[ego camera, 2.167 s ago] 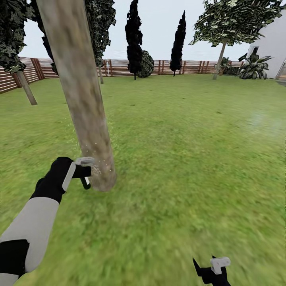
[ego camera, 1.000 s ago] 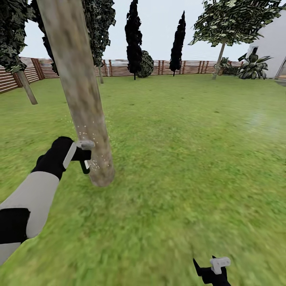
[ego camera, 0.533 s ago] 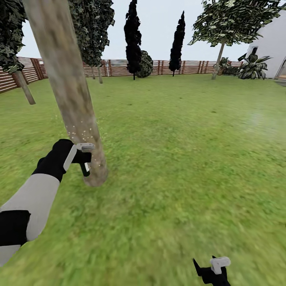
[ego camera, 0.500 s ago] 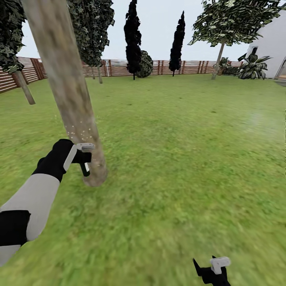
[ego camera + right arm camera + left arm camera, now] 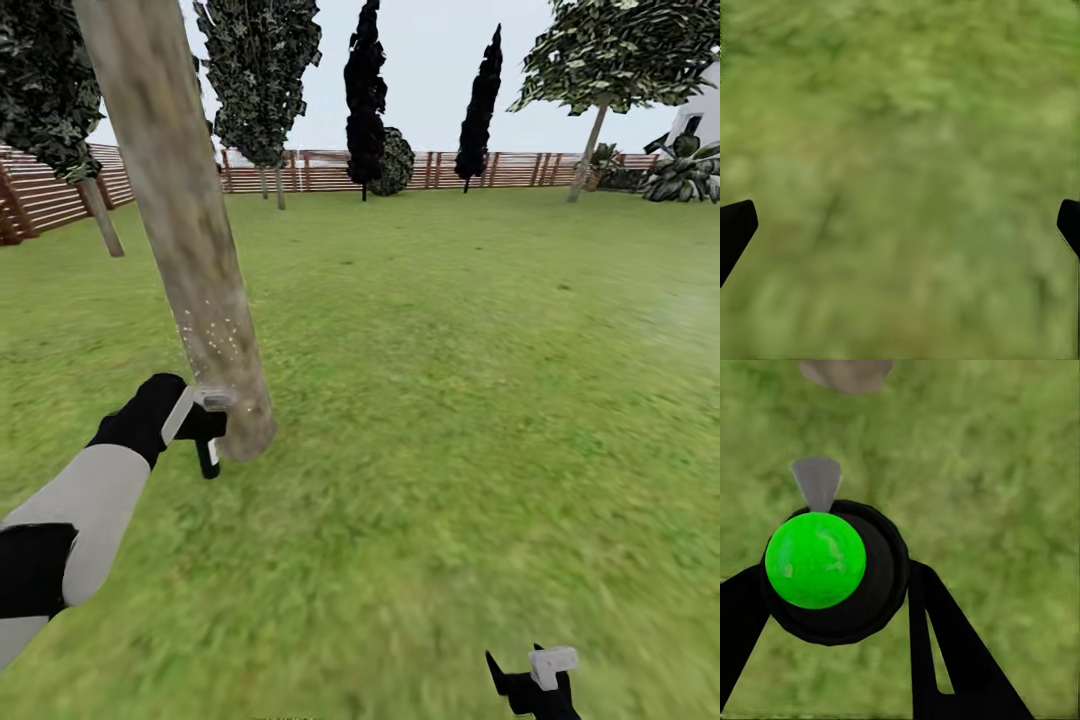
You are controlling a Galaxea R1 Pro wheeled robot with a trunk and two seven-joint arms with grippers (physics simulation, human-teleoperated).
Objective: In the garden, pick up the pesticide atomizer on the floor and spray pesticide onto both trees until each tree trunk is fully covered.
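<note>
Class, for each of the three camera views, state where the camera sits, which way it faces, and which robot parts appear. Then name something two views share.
Head view: from the robot's head, looking forward and down at the thick grey-brown leaning tree trunk; left end effector and right end effector show.
Left wrist view: on the left arm, facing the blurry green grass lawn; black fingers clamp the green-topped black atomizer.
Right wrist view: on the right arm, facing grass; open fingertips.
Shared: both wrist views show grass.
</note>
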